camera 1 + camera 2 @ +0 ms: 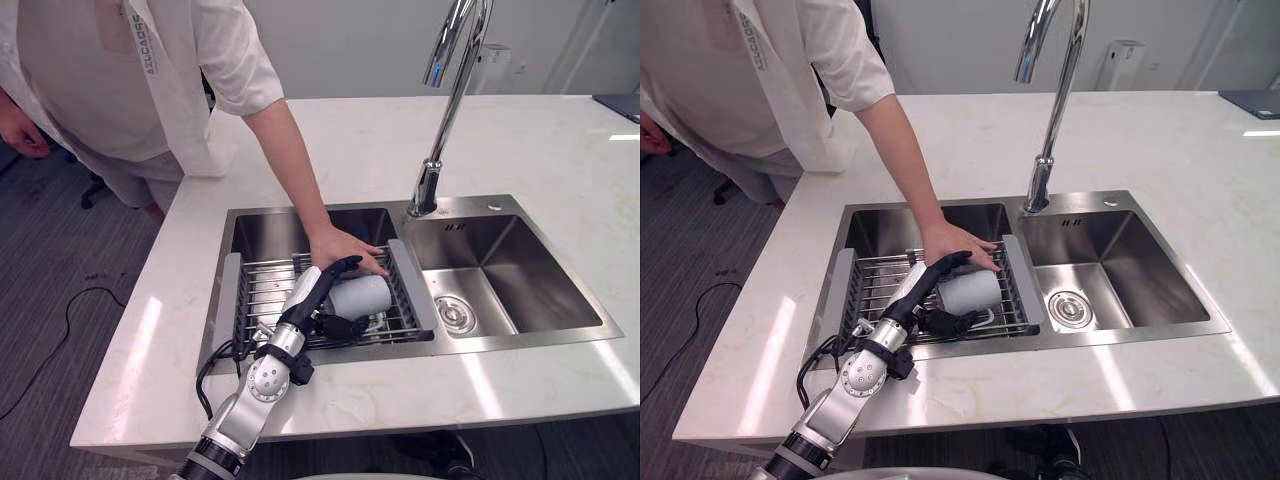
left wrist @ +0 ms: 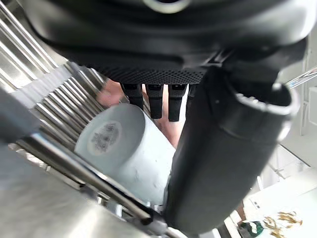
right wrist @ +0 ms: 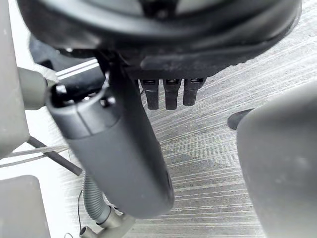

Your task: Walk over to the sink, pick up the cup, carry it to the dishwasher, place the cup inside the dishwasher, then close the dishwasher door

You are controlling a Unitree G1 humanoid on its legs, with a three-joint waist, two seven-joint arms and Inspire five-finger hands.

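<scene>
Cup on its side on sink rack, betw. L robot hand straight fingers & thumb, unclamped; long axis roughly along hand, base twd wrist. Person's hand by fingertips, touching cup. R robot hand relaxed.

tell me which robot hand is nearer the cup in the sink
Left. The left hand is at the cup on the rack, fingers over it. The right hand hangs over the floor, away from the sink.

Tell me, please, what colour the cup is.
The cup is white, clearest in the left eye view.
</scene>
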